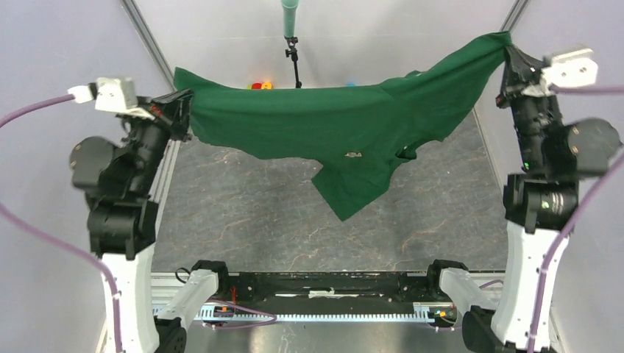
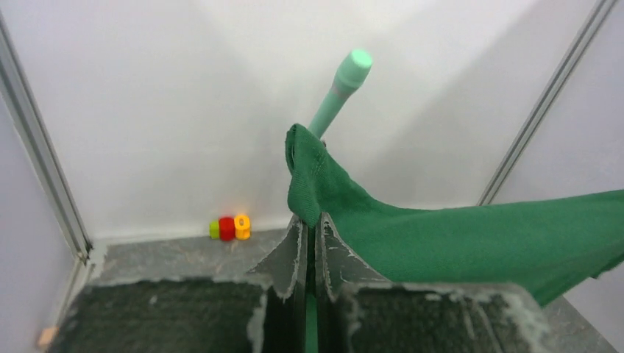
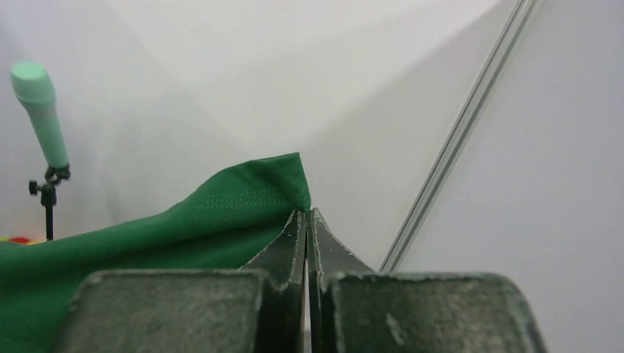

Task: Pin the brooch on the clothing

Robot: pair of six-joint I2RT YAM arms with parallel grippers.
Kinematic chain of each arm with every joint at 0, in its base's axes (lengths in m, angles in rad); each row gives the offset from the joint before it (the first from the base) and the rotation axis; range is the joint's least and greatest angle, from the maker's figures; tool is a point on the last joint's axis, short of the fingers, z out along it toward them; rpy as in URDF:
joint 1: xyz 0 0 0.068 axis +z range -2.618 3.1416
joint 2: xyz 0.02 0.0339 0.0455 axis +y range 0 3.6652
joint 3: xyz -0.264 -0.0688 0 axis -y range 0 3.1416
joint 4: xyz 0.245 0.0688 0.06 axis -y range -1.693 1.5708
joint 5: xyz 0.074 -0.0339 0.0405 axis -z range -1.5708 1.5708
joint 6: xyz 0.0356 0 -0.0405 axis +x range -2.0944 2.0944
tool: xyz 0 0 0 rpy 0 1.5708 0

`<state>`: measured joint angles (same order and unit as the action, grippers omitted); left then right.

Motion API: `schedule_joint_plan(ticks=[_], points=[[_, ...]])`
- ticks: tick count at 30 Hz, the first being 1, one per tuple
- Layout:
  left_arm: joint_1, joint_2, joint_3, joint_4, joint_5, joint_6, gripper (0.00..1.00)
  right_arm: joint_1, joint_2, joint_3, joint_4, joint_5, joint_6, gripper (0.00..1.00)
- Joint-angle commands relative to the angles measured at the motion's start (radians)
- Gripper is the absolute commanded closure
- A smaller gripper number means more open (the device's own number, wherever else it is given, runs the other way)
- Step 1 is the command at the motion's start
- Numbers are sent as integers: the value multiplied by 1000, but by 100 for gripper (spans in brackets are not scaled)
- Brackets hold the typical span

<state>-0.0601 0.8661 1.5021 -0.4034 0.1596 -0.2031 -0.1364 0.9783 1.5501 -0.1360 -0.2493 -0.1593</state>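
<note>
The dark green T-shirt point(image 1: 324, 118) hangs stretched in the air between my two grippers, above the table. My left gripper point(image 1: 184, 99) is shut on its left corner; the pinched fabric bunches above the closed jaws in the left wrist view point(image 2: 313, 184). My right gripper point(image 1: 509, 53) is shut on the shirt's right corner, held higher, with the hem at the jaw tips in the right wrist view point(image 3: 287, 184). A small pale brooch point(image 1: 354, 155) sits on the shirt's front, low on the hanging middle part. A sleeve droops down below it.
A mint-green microphone on a black stand point(image 1: 292, 37) stands at the back centre, also seen in the left wrist view point(image 2: 340, 88). Small red, yellow and green toy blocks point(image 2: 229, 227) lie at the back wall. Metal frame posts point(image 1: 151, 40) flank the grey marble-patterned table point(image 1: 257, 220).
</note>
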Motion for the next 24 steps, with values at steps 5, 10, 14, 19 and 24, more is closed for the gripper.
schedule_joint_plan(ticks=[5, 10, 14, 19, 24], points=[[10, -80, 260, -193, -1, 58, 98, -11, -102, 234, -87, -28, -29, 100], [10, -93, 327, -220, -4, 12, 98, -11, -132, 304, -90, 7, -16, 100], [11, -68, 245, -161, 12, -25, 98, -10, -95, 271, -78, 76, -19, 100], [11, 24, -37, -31, -107, -119, 98, -10, -20, 28, 35, 91, 6, 100], [11, 121, -355, 192, -153, -258, 98, -11, 86, -393, 367, 45, 44, 100]])
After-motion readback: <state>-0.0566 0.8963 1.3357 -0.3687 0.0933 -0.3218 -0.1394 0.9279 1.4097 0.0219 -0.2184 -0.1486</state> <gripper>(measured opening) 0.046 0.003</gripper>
